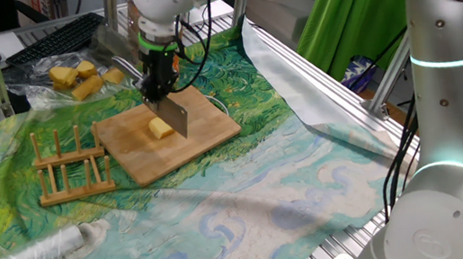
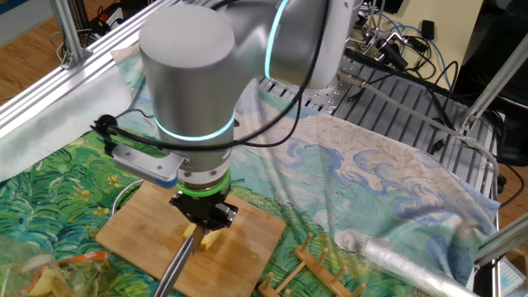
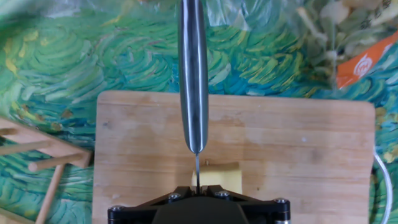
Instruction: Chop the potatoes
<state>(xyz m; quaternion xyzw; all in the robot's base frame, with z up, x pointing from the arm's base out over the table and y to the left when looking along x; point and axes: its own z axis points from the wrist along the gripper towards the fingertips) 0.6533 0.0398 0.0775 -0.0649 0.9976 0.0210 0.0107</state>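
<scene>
The potato (image 3: 219, 177) looks small, firm and wet, so it may slip. It sits right under the tightly closed jaws, which hold the knife (image 3: 193, 74).

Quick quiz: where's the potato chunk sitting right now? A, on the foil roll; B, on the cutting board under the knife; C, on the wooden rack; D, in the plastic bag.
B: the potato chunk lies on the cutting board, directly beneath the knife held by the gripper.
</scene>
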